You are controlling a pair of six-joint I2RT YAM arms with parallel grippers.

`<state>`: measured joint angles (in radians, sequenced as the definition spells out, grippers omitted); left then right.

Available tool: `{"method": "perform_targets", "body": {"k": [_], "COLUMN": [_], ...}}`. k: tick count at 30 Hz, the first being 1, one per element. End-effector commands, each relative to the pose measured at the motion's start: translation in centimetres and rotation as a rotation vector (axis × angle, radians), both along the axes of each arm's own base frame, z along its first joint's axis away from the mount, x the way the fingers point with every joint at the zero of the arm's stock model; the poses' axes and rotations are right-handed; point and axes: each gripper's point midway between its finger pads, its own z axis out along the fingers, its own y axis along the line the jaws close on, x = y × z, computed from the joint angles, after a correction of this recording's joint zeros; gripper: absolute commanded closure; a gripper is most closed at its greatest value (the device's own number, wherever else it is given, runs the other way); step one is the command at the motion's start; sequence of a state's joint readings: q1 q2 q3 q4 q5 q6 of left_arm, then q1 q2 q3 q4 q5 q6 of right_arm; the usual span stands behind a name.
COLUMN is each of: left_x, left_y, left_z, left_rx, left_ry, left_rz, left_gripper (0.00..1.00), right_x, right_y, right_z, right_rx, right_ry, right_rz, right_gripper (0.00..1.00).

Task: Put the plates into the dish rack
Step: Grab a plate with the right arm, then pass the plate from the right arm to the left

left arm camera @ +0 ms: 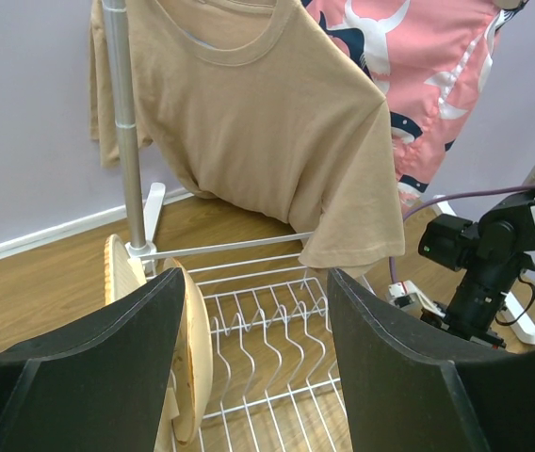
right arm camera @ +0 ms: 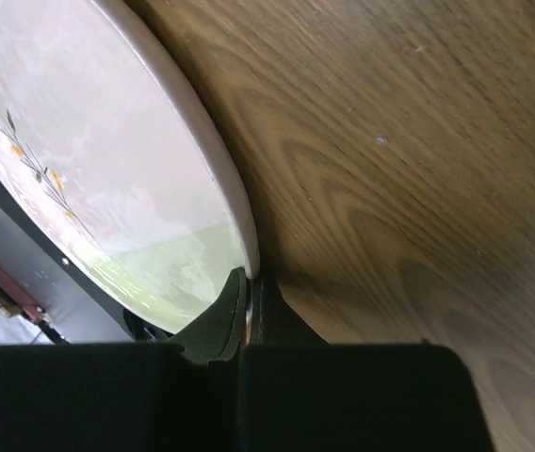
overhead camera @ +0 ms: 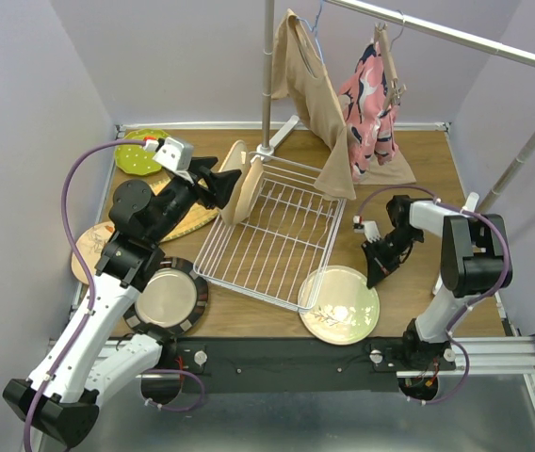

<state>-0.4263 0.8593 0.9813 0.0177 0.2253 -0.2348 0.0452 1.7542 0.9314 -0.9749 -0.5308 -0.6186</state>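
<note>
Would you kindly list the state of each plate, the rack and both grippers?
Dish rack: holds two plates, other slots free.
Upright tan plates: standing on edge at the rack's far-left end.
Lime green plate: flat on table.
Tan plate: flat on table.
Dark-rimmed plate: flat on table.
Floral plate: flat on table.
Left gripper: open.
Right gripper: shut, tips at floral plate's rim.

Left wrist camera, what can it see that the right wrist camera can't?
Only the left wrist view shows the dish rack, two plates standing in it, the tan shirt, the pink top, the right arm, and the left hand, open. Only the right wrist view shows the pale-green floral plate up close, with the right hand closed, its tips together right at the plate's rim. Both show the wooden table.
</note>
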Motion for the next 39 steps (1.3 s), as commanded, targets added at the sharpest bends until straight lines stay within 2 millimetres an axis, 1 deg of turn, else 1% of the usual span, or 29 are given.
{"method": "perform_targets", "body": {"k": [1,5,9,11,14,19,20,22,23,25,28,29,31,33,35,36,38,39], "left_x": [-0.3,-0.4,-0.4,-0.6,-0.6,-0.8,-0.5,-0.7,-0.5,-0.8,-1.0,-1.0,-1.3,-1.7,-2.2,-2.5,-3.0,-3.3], "left_y": [0.3,0.2,-0.1,-0.4,-0.8,-2.0,-2.4,-3.2,-3.6,-4.5,-5.3,-5.7,-6.3,-7.3,-8.3,-9.2,-10.2,-11.3], "left_z": [1.0,0.9,1.1,1.7,2.3,2.6,2.4,2.5,2.2,2.2,2.1,2.1,2.0,1.8,1.8,1.4,1.4,0.9], "left_rx": [-0.021,-0.017,-0.018,-0.026,-0.035,-0.034,-0.033,-0.047,-0.050,-0.055,-0.055,-0.056,-0.054,-0.050,-0.044,-0.032,-0.022,-0.006], "left_ry": [-0.020,-0.021,-0.024,-0.038,-0.048,-0.049,-0.039,-0.021,-0.004,0.006,0.003,0.001,0.002,0.001,-0.005,-0.002,-0.006,-0.002], "left_rz": [0.006,0.000,-0.020,-0.039,-0.058,-0.131,-0.144,-0.191,-0.208,-0.260,-0.293,-0.307,-0.335,-0.374,-0.410,-0.440,-0.476,-0.508], "left_gripper": [0.29,0.29,0.29,0.29,0.29,0.29,0.29,0.29,0.29,0.29,0.29,0.29,0.29,0.29,0.29,0.29,0.29,0.29], "right_x": [1.7,2.8,5.3,6.2,7.3,8.6,9.2,9.9,10.7,11.4,12.2,12.3,12.5,12.6,12.5,12.5,12.5,12.5], "right_y": [-1.9,-3.3,-5.4,-7.0,-8.7,-10.1,-10.5,-10.8,-11.1,-11.3,-11.5,-11.4,-11.4,-11.4,-11.4,-11.3,-11.3,-11.3], "right_z": [-2.5,-1.9,-0.6,-0.1,0.5,1.4,2.0,2.9,3.7,5.1,6.8,7.5,8.4,9.4,9.9,10.3,10.7,10.9], "right_rx": [-0.132,-0.199,-0.270,-0.291,-0.311,-0.308,-0.311,-0.310,-0.312,-0.313,-0.314,-0.313,-0.311,-0.311,-0.315,-0.314,-0.314,-0.313], "right_ry": [-0.076,-0.135,-0.221,-0.243,-0.266,-0.289,-0.306,-0.335,-0.364,-0.409,-0.466,-0.492,-0.523,-0.561,-0.579,-0.593,-0.610,-0.617], "right_rz": [0.012,0.009,-0.012,-0.048,-0.072,-0.095,-0.107,-0.119,-0.130,-0.139,-0.145,-0.148,-0.144,-0.142,-0.140,-0.141,-0.140,-0.142], "right_gripper": [0.99,0.99,0.99,0.99,0.99,0.99,0.99,1.00,0.99,1.00,0.99,0.99,0.99,0.99,0.99,0.99,1.00,0.99]}}
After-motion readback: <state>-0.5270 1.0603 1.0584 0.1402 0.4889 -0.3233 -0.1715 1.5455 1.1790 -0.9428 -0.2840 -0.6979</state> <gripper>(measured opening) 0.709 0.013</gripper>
